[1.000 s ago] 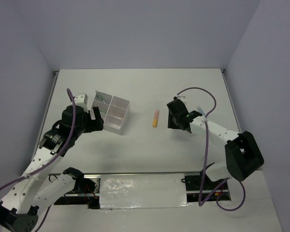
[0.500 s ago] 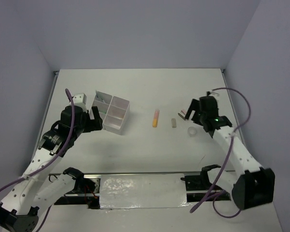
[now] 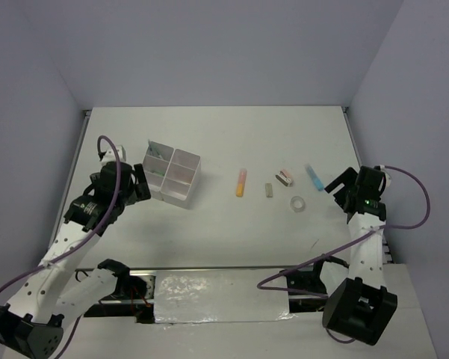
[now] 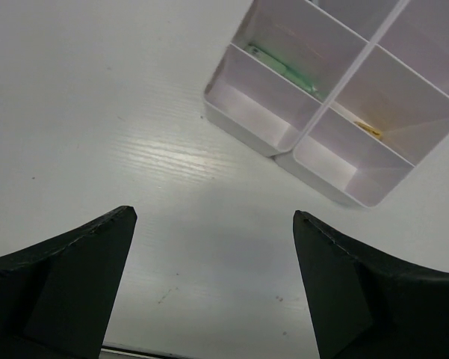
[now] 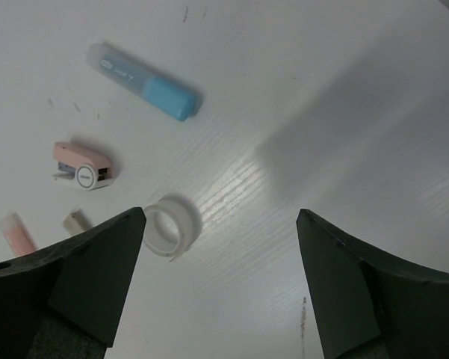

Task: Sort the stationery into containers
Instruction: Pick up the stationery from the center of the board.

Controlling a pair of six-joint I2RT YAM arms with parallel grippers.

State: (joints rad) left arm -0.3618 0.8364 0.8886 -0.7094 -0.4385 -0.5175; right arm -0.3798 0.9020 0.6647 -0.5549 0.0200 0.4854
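The stationery lies loose between the desk's middle and right edge, so the right pincer, wide and empty, should centre over the tape ring before closing, while the left pincer hangs wide beside the box.

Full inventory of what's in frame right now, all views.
divided box: 1, translucent white, six compartments, table left
green item: 1, green, inside one compartment
orange-yellow item: 1, adjacent compartment
two-tone marker: 1, pink and orange, table centre
eraser: 1, tan, right of two-tone marker
stapler-like item: 1, pink and white, loose
blue marker: 1, blue, clear end, loose
tape ring: 1, clear, loose
table: 1, white
left gripper: black, open, empty, near box
right gripper: black, open, empty, table right
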